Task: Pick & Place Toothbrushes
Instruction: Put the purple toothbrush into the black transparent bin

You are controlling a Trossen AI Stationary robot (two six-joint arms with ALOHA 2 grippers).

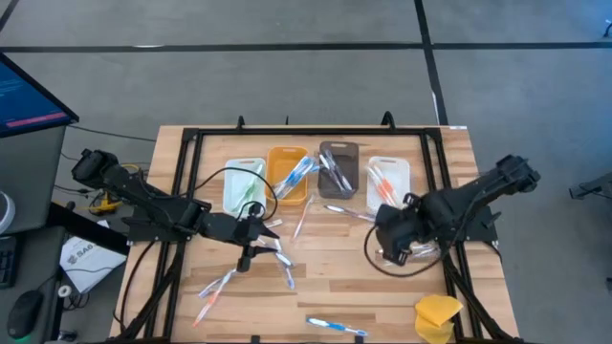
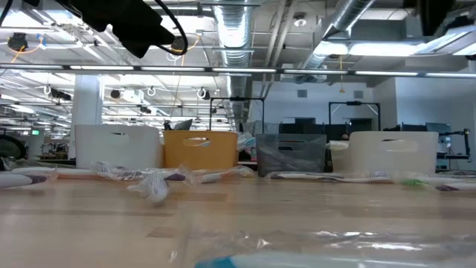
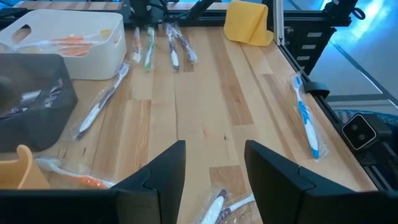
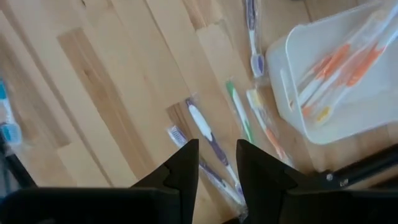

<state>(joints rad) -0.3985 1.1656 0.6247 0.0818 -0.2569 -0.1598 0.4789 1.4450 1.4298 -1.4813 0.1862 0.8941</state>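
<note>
Nearest you on the table (image 1: 325,287), a blue toothbrush (image 1: 337,327) lies along the front edge, with the yellow sponge (image 1: 437,315) at the front right corner. Slightly farther back, wrapped toothbrushes (image 1: 218,287) lie scattered left of centre.

Your left claw (image 1: 251,234) hangs over the table left of centre, its fingers (image 3: 163,174) parted with bare wood showing between them, holding nothing. Your right claw (image 1: 394,247) hangs over the right side with a narrow gap between its fingers (image 4: 180,171), empty too. Just below it lie purple, green and white loose toothbrushes (image 4: 214,146).

Farther back stands a row of four bins: a pale green bin (image 1: 241,182), an orange bin (image 1: 287,172) with blue brushes, a grey bin (image 1: 338,168), and a white bin (image 1: 387,180) holding orange-handled toothbrushes (image 4: 333,68). More brushes lie in front of the grey one.
</note>
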